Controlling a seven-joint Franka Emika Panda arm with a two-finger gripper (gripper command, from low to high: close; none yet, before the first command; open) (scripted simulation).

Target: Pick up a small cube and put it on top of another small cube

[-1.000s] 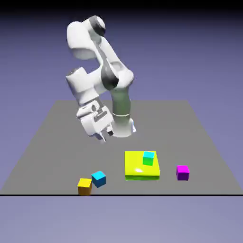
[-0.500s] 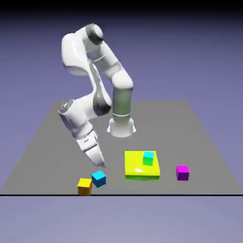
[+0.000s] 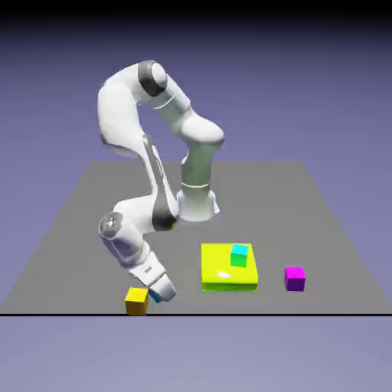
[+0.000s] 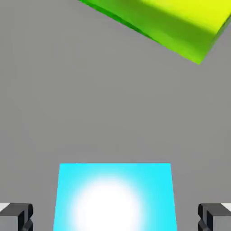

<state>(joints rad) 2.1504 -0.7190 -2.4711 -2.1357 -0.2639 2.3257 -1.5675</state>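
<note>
My jaws (image 4: 115,219) stand apart in the hand view, one grey tip on either side of the cyan cube (image 4: 158,185), with a strip of grey showing between each tip and the cube's edges. So I have it straddled, not clamped. In the exterior view the hand hides most of that cube, and only a bluish sliver shows beneath it, so I can't fairly judge how deep the tips reach down its sides.

I read the cube as light and stiff, flat-faced, with nothing to crush or bend. A bright glare on its top hints at a smooth finish, which might let it slip or twist if I caught it by an edge. I'd take it across the two opposite sides my tips face, centred and at about mid-height, with a moderate squeeze; its sides look nearly square to the tips.

Just beside it is the orange-yellow cube (image 3: 137,302), close enough that I'd lift straight up before swinging away. Farther out sits the yellow-green block (image 3: 228,285), bearing a green-sided cube (image 3: 239,259), an obstacle I'd want to clear. Beyond that, the magenta-purple cube (image 3: 295,279) rests on the tabletop (image 3: 130,184); its flat top should take the cyan one well if I set it down level and let go gently.
</note>
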